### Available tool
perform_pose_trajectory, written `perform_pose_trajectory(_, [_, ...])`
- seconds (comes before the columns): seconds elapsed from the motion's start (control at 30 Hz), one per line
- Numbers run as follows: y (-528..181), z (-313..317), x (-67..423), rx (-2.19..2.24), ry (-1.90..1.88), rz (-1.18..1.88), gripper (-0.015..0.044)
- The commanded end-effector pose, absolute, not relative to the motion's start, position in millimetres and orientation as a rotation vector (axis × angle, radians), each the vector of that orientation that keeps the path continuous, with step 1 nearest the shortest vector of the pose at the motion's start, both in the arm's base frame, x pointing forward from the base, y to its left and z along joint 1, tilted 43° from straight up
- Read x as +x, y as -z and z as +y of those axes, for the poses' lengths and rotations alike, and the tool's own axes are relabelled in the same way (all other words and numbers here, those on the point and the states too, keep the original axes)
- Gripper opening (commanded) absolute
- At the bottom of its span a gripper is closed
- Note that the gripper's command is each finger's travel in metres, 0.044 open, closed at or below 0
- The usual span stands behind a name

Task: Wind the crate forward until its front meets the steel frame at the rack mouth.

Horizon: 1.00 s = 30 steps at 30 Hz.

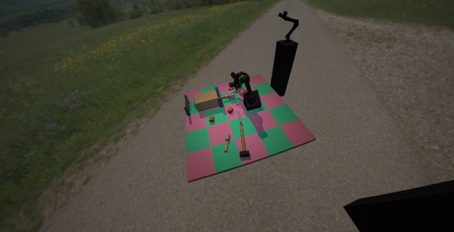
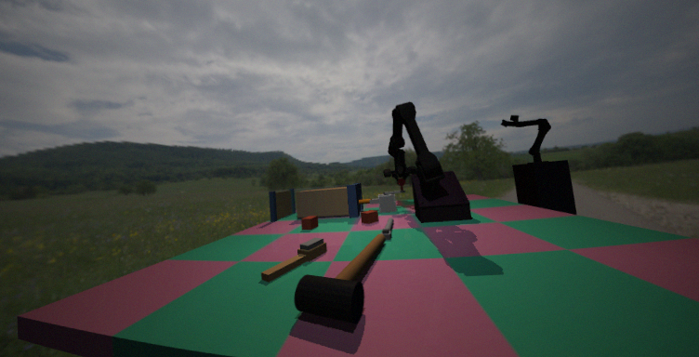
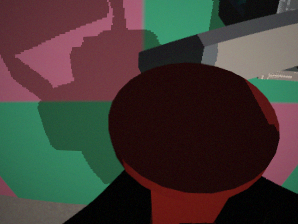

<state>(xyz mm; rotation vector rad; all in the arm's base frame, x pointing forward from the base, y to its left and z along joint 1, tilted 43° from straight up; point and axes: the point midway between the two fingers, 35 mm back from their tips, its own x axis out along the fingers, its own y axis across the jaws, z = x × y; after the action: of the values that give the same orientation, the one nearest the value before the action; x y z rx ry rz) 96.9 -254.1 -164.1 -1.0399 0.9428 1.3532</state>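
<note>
The tan crate (image 1: pixel 206 99) (image 2: pixel 322 202) sits flat in the cubby, its front end close behind the blue frame (image 1: pixel 221 102) (image 2: pixel 354 201); the posts hide whether they touch. An orange strap (image 1: pixel 223 96) (image 2: pixel 363 201) runs from the frame side to the pale winch (image 1: pixel 231 95) (image 2: pixel 387 203). The handle's grey arm (image 2: pixel 391 192) (image 3: pixel 170 54) lies level above the winch; its key is hidden, so its seating cannot be seen. My gripper (image 2: pixel 401 178) (image 3: pixel 177 160) is shut on the handle's red knob (image 2: pixel 401 184) (image 3: pixel 192 127), beside the winch top.
Red blocks (image 1: pixel 230 110) (image 2: pixel 309 222) lie near the rack. A grey metal tool (image 1: pixel 239 118) (image 2: pixel 388 228), a mallet (image 1: pixel 244 153) (image 2: pixel 330 297) and a wooden brush-like tool (image 1: pixel 227 142) (image 2: pixel 293 266) lie on the checkered bench (image 1: pixel 200 167). Another arm stands on a black pillar (image 1: pixel 283 67) (image 2: pixel 544 187).
</note>
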Motion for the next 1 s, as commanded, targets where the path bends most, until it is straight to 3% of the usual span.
perform_pose_trajectory(0.0, [173, -264, 110, -1.074, -1.336, 0.941, 0.0])
perform_pose_trajectory(0.97, [187, -281, 134, -1.076, -1.334, 0.94, 0.0])
